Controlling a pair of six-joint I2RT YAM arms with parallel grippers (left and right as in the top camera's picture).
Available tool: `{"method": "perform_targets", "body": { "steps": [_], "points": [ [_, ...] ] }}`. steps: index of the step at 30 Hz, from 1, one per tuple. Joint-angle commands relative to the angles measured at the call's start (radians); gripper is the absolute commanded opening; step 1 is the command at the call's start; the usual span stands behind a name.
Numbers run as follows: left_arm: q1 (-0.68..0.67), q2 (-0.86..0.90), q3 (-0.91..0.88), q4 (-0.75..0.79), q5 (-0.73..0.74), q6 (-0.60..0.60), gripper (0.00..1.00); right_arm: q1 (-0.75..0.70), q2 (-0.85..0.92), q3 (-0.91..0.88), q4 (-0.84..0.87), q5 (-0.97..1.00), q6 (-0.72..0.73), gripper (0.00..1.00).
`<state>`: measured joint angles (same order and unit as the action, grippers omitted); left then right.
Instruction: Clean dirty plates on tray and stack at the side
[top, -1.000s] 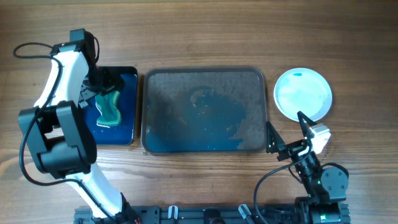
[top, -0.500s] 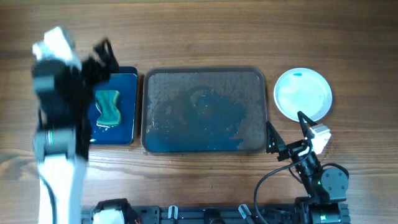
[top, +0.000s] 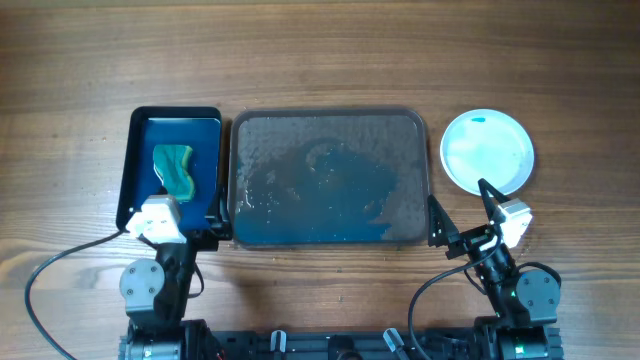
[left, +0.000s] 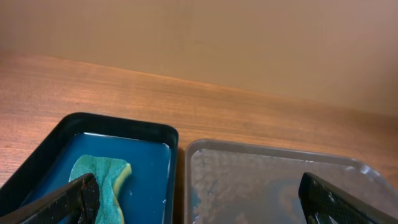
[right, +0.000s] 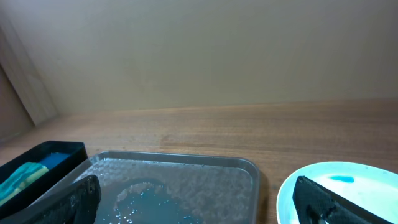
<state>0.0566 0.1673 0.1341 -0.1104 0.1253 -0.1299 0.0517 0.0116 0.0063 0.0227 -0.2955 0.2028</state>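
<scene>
Sitting nearest you, both grippers had fingers spread wide and empty: left gripper (left: 198, 190) at the near edge of the blue tray (top: 135, 160), right gripper (top: 457, 195) off the near right corner of the tray (top: 330, 118). Beyond, the tray lay bare but wet, the plates (top: 487, 152) stacked on the table (top: 320, 50) just right of it. You risked stopping with the top one's far rim smeared blue, or nudging the pile if you reached for it.

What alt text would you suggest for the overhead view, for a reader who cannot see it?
A large grey tray, wet with blue smears and bare of dishes, lies mid-table, with white plates on its right. On its left a green sponge lies in a small blue tray; the left tool and right tool are open.
</scene>
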Motion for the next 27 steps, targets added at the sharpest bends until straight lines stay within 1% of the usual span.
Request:
{"method": "perform_targets", "body": {
  "steps": [1, 5, 10, 14, 27],
  "points": [
    [-0.007, -0.052, -0.051, 0.002, 0.004, 0.048, 1.0, 0.002, -0.007, -0.001, 0.003, -0.016, -0.016, 1.0],
    [-0.007, -0.13, -0.11, 0.003, 0.003, 0.048, 1.0, 0.002, -0.007, -0.001, 0.003, -0.016, -0.017, 1.0],
    [-0.014, -0.164, -0.11, 0.006, -0.018, 0.048, 1.0, 0.002, -0.007, -0.001, 0.003, -0.016, -0.017, 1.0],
    [-0.034, -0.164, -0.11, 0.006, -0.018, 0.048, 1.0, 0.002, -0.007, -0.001, 0.003, -0.017, -0.016, 1.0],
    [-0.033, -0.164, -0.11, 0.006, -0.018, 0.048, 1.0, 0.002, -0.007, -0.001, 0.003, -0.016, -0.017, 1.0]
  ]
}}
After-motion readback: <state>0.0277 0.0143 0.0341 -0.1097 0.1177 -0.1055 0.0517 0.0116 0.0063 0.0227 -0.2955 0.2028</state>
